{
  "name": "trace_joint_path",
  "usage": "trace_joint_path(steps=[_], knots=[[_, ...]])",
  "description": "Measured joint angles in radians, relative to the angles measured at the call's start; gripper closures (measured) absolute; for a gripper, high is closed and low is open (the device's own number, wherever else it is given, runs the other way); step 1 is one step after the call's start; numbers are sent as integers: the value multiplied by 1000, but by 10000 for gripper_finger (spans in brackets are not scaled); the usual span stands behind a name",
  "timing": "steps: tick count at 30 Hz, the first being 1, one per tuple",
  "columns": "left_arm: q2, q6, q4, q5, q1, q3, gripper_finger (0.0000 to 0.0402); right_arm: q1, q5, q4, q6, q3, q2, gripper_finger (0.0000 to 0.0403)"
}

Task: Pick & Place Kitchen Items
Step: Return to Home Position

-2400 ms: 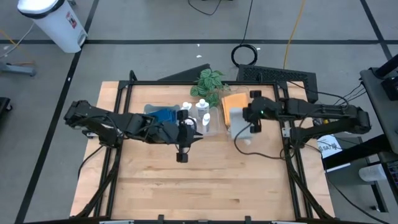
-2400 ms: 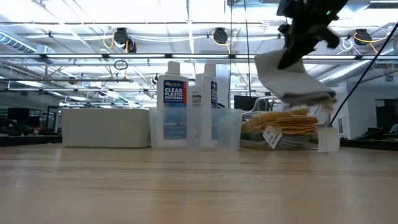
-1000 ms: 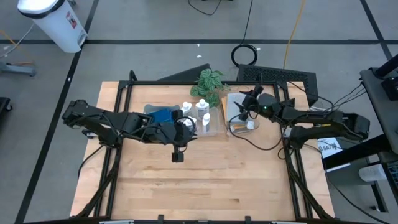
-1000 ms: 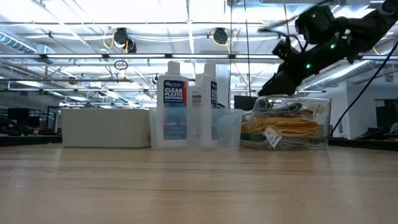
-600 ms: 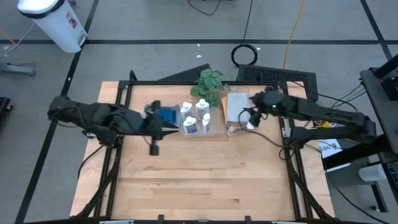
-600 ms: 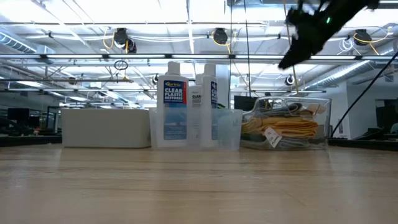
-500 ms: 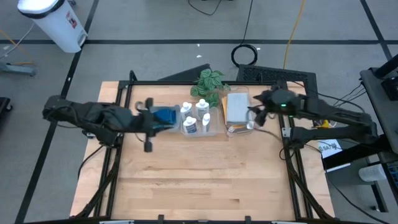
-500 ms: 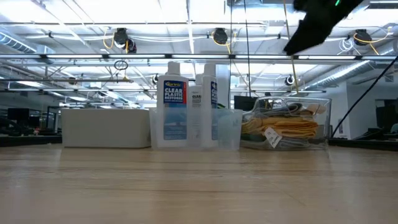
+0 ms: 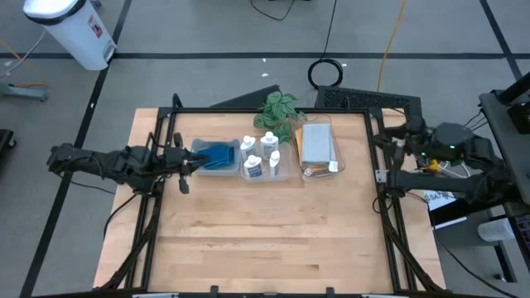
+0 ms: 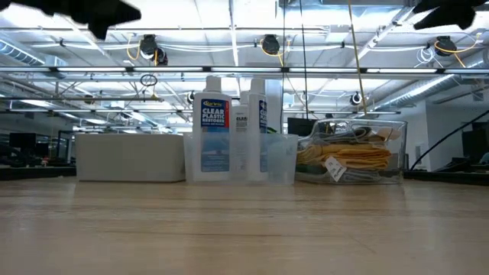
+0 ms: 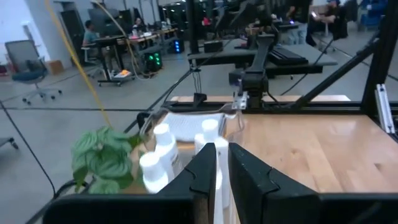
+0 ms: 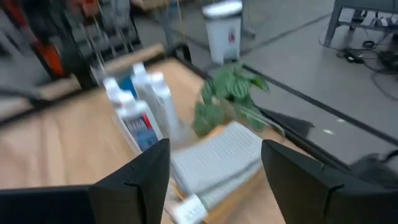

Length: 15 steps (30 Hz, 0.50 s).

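Note:
Three bins stand in a row at the table's far middle. The left one holds blue sponges. The middle one holds white squeeze bottles, standing upright. The right one holds folded cloths: a pale grey-blue cloth lies on top of orange ones. My left gripper hangs shut and empty, left of the sponge bin. My right gripper hangs open and empty at the table's right edge, away from the cloth bin.
A green leafy plant stands just behind the bins at the far edge. A black frame runs around the table. The wooden tabletop in front of the bins is bare.
My left gripper has drawn back from in front of the bottle bin toward the table's left edge, staying shut. My right gripper has risen from over the cloth bin and pulled away to the right edge, now open. The grey-blue cloth now lies on top of the orange ones.

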Motion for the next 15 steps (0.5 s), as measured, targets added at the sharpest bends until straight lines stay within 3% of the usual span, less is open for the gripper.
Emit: trace_joint_path(steps=[5,11,15], knots=[[-107,-49,46,0,10,-140,355,0,-26,160,100,-95,-135,176],[-161,-101,99,26,10,-268,355,0,-290,686,33,-353,-179,176],[-168,-118,177,28,10,-341,355,0,-310,907,-50,-514,-144,179]])
